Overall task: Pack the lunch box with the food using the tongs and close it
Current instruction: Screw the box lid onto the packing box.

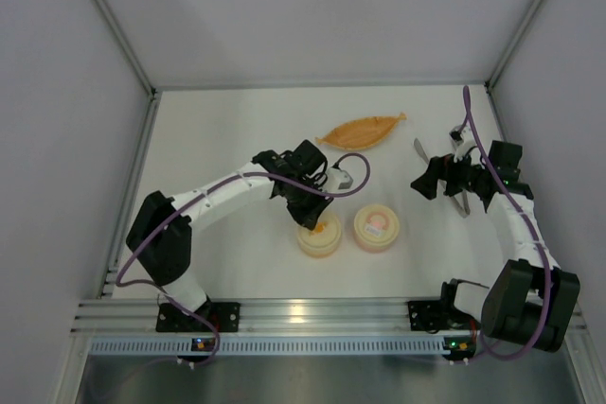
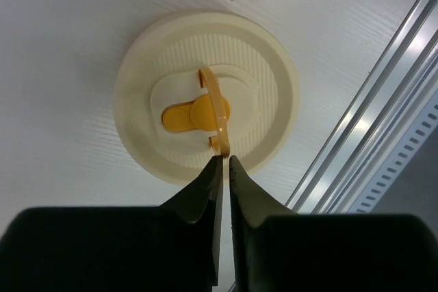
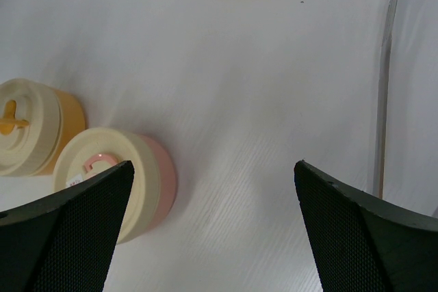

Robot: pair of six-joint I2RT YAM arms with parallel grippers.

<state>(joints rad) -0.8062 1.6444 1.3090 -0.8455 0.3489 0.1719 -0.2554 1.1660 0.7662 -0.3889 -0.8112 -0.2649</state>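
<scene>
The lunch box (image 1: 319, 237), a yellow tub, stood lidded just left of its pink twin (image 1: 376, 226). The left gripper (image 2: 224, 162) was pinched shut on the lid's orange handle (image 2: 213, 104), seemingly to finish closing it. Farther right, the right gripper (image 3: 212, 169) hung wide open beside the tongs (image 3: 384, 80), probably ready to take them.
</scene>
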